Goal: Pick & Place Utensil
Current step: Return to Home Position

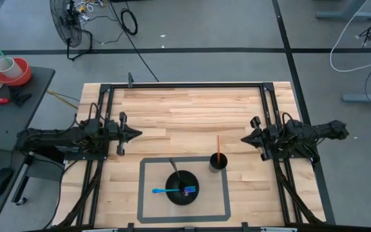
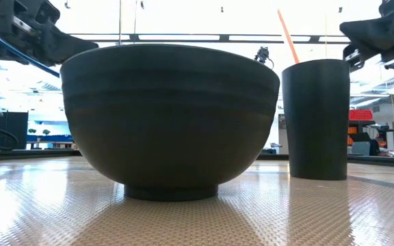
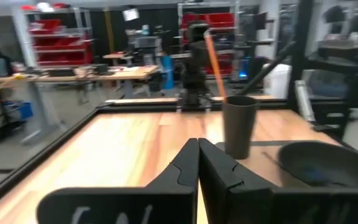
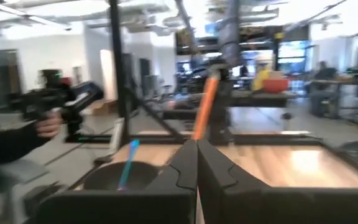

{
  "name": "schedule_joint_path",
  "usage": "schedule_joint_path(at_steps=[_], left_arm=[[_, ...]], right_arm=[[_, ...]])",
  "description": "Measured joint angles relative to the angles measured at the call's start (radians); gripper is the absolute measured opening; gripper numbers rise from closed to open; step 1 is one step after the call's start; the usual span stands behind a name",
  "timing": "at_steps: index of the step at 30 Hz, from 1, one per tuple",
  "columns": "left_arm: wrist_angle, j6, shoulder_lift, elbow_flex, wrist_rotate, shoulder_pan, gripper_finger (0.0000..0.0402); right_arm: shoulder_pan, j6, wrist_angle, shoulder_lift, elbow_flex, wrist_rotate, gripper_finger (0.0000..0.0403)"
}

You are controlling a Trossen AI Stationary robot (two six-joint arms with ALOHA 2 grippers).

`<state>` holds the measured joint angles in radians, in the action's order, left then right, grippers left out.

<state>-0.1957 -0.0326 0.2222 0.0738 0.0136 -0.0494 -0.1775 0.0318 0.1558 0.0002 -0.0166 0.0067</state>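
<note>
Utensils are sitting sorted on the pale wooden counter (image 1: 192,109), inside the grey-bordered transparent mat (image 1: 150,196). Both dark arms are hanging level above the boards, well apart from the mat. The left gripper (image 1: 137,134) is over the counter's left side and the right gripper (image 1: 243,138) over its right, their tips pointing toward each other. In each wrist view the fingers (image 3: 185,171) (image 4: 182,168) are pressing together with nothing between them.

The black bowl (image 1: 182,200) is resting mid-mat, with the black cup (image 1: 218,162) standing just beside it near the mat's far right corner. The black spoon (image 1: 174,167) is leaning out of the bowl, and a blue-handled utensil (image 1: 163,191) is lying across its rim. The orange straw (image 1: 218,145) is standing in the cup.

Homing is looking nearly complete. Finishing cleanly is likely calling for closed fingers, level wrists and an outward retreat. The right arm, nearer the straw, is needing the most care not to brush that light, tall piece.
</note>
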Motion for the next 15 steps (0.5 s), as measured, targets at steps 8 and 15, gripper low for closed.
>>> schedule_joint_path(at_steps=[8,15], left_arm=[[0.007,0.074,0.000,0.000,-0.042,0.001,0.0009],[0.007,0.053,0.000,0.000,-0.042,0.001,0.0010]], right_arm=[[0.100,0.039,-0.010,0.000,0.000,-0.051,0.0004],[0.240,0.059,-0.058,0.005,0.000,-0.093,0.0004]])
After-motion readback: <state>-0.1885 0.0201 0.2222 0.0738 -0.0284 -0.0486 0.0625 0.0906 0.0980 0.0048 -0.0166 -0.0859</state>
